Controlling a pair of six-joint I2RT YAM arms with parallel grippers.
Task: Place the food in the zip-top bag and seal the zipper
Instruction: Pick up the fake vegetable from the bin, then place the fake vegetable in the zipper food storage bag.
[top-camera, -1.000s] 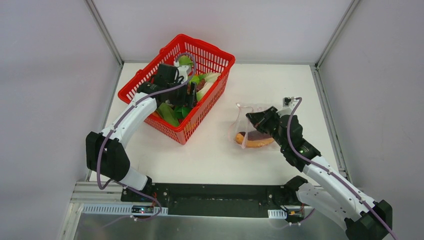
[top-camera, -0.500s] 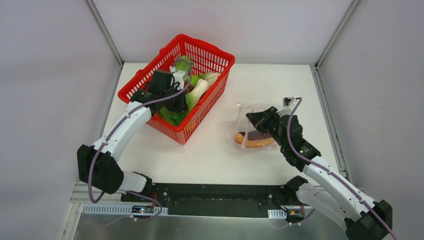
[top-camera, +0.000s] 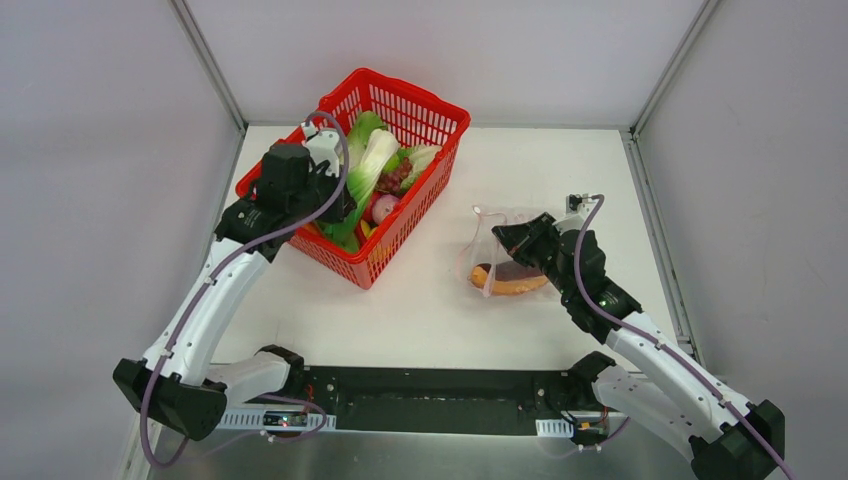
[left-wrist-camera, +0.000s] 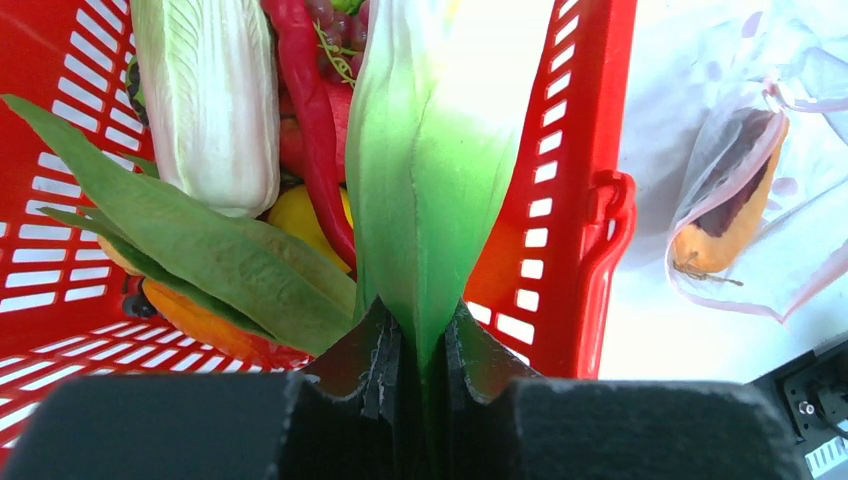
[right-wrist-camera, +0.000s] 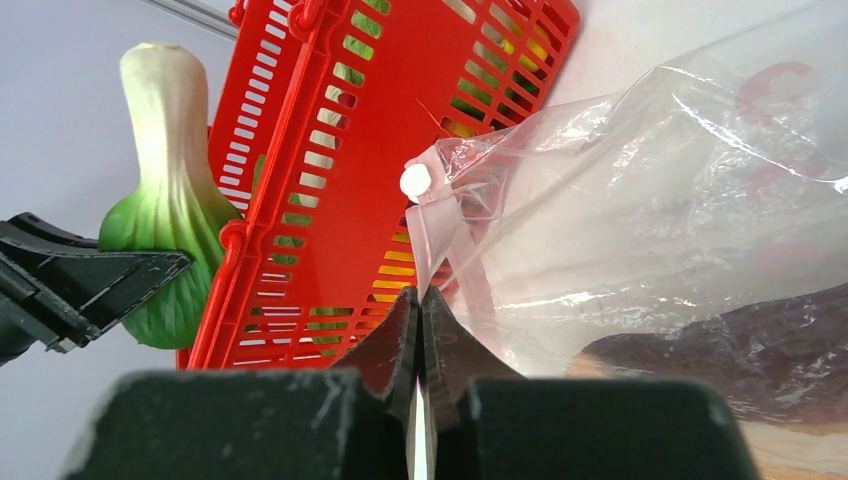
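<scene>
Holding the bok choy (left-wrist-camera: 440, 150) above the red basket (left-wrist-camera: 570, 200), our left fingers (left-wrist-camera: 398, 350) are clamped on its green leafy end. The white stalk points up and away from them. Seen from above, the vegetable appears raised over the basket's contents. Below and to the left of these fingers lie the green leaves (left-wrist-camera: 200, 250). The yellow lemon (left-wrist-camera: 300, 215) is just beyond them, and both sit in the basket among other toy produce.

Our right fingers (right-wrist-camera: 418, 310) are pinched shut on the zipper (right-wrist-camera: 445, 235), the pinkish strip at the mouth of the zip-top bag (right-wrist-camera: 700, 180). The clear film billows to the right of them. The orange sweet potato with dark skin (top-camera: 508, 280) lies inside, just below and right of the pinch. The bag rests on the tabletop (top-camera: 420, 300), well apart from the left fingers and off to their right past the basket wall.

We judge the step in hand to be moving the bok choy aside within the basket. To do it well, we should take it high enough to pass the other produce, then lay it down at the side of the basket. The right fingers should lift the zipper edge so the opening gapes toward the basket. The mouth looks narrow and the film limp, so a slow, shallow entry beside the sweet potato seems wise for the next food.
</scene>
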